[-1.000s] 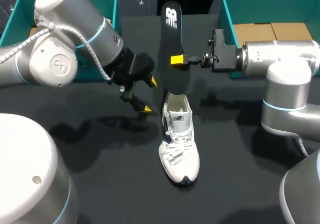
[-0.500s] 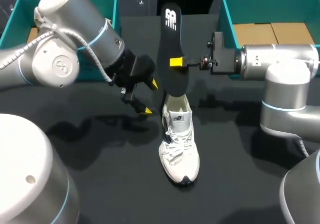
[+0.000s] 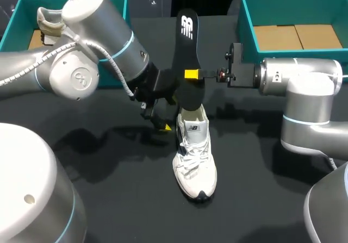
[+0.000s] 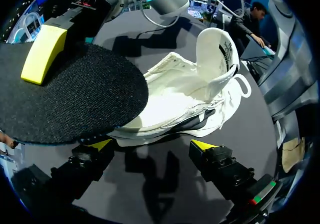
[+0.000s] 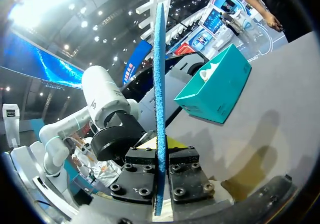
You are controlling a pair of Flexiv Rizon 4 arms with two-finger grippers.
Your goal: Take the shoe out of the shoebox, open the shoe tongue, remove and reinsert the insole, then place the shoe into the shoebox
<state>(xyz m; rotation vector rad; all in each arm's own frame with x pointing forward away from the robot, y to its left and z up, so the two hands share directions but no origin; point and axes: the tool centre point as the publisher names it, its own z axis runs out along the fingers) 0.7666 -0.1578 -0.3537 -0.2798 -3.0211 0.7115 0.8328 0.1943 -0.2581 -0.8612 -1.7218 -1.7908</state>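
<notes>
Shoe: the white shoe [image 3: 194,150] lies flat on the black table [image 3: 109,199], toe toward the near edge, between the 2 teal boxes and well apart from both.
Shoe's mouth: it gapes wide in the left wrist view, with the white lining in plain sight.
Insole: the dark insole [image 3: 187,58] stands on end above the heel and leans away toward the far edge. Its lower end is over the shoe's mouth; I cannot tell whether it touches the shoe.
Right pincer: the right gripper [image 3: 191,74] comes in from the side. Its 2 fingers are pressed against opposite faces of the insole, about midway up, clamped tight on it.
Left pincer: the left gripper [image 4: 152,145] sits low beside the heel, fingers spread wide with nothing between them. The shoe lies just ahead of the yellow tips.
Right shoebox: the right shoebox [image 3: 293,4] has brown cardboard on its floor.
Left shoebox: the left shoebox [image 3: 16,14] holds a second shoe [image 3: 48,21], pale, partly behind the left arm [image 3: 81,63].
</notes>
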